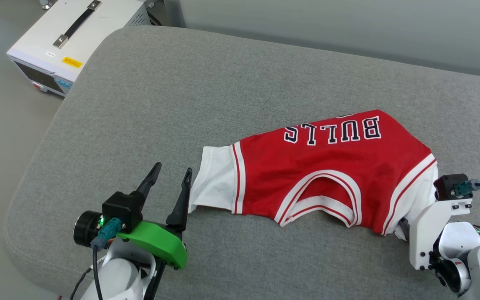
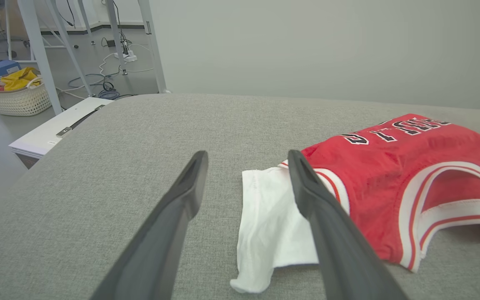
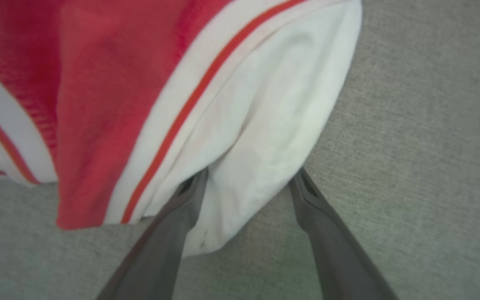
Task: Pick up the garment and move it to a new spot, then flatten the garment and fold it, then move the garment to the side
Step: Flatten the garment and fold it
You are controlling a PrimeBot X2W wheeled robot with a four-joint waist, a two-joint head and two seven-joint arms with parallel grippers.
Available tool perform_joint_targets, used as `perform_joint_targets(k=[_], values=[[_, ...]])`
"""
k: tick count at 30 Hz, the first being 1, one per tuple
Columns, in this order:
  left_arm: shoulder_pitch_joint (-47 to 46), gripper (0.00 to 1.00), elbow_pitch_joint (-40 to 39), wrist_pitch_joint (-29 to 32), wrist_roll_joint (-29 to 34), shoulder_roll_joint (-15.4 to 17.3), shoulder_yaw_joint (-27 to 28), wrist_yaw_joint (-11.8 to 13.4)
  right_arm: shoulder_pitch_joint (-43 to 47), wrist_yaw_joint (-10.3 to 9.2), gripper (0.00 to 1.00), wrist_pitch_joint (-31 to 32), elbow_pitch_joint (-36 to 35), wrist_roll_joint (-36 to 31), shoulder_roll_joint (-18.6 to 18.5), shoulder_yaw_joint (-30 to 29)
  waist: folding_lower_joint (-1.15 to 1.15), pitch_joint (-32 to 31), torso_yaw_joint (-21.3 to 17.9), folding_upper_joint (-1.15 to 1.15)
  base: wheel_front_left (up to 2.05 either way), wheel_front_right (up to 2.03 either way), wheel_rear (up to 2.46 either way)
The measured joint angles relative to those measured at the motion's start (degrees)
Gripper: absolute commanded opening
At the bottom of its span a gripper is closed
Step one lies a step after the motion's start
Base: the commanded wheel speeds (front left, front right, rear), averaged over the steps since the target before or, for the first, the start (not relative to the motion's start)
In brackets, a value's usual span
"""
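Observation:
The garment [image 1: 327, 166], red with "BULLS" print and white striped trim, lies crumpled on the grey cushion [image 1: 161, 104], neck opening toward me. My left gripper [image 1: 173, 167] stands open just left of its white sleeve [image 1: 213, 183]. In the left wrist view the garment [image 2: 381, 187] lies at the right, and the left gripper [image 2: 247, 153] has its right finger in front of the sleeve [image 2: 269, 225]. My right gripper [image 3: 251, 171] is open, with the other white sleeve [image 3: 273, 125] lying between its fingers; in the head view its wrist [image 1: 436, 225] covers the fingers at the garment's right end.
A white instrument case [image 1: 69, 37] with a black handle stands on the floor beyond the cushion's far left corner. A woven basket [image 2: 15, 96] with yellow cloth and metal frame legs [image 2: 36, 46] stand farther off. A grey wall runs behind the cushion.

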Motion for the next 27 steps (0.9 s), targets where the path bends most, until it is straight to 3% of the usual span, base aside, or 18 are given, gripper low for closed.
perform_joint_targets(k=[1, 2, 9, 21, 27], values=[[0.0, 1.00, 0.3, 0.0, 0.0, 0.0, 0.0, 0.0, -0.2, 0.00, 0.22, -0.1, 0.5, 0.1, -0.1, 0.2, 0.00, 0.0, 0.0, 0.00, 0.00, 0.00, 0.00], [0.0, 1.00, 0.6, 0.0, -0.1, 0.0, -0.1, 0.0, -0.2, 0.00, 0.00, -0.4, 0.9, 0.1, -0.3, 0.3, 0.00, -0.1, 0.0, 0.00, 0.00, 0.00, 0.00], [0.0, 1.00, 2.4, 0.1, -0.2, 0.2, -0.2, -0.1, 0.1, 0.01, 0.00, -2.3, 1.7, 0.0, -2.2, -0.3, 0.00, -1.7, -0.8, 0.00, 0.00, 0.00, 0.00], [0.3, 1.00, 3.0, 0.1, -1.5, 0.5, -0.4, -0.1, 6.4, 0.01, 0.00, 2.3, -8.6, -0.5, -12.0, -5.0, 0.00, -5.3, -3.8, 0.00, 0.00, 0.00, 0.00], [0.4, 1.00, 3.0, 0.1, -1.7, 0.6, -0.6, -0.1, 9.8, 0.01, 0.00, 4.6, -10.2, 0.2, -17.6, -6.4, 0.00, -5.4, -5.1, 0.00, 0.00, 0.00, 0.00]])
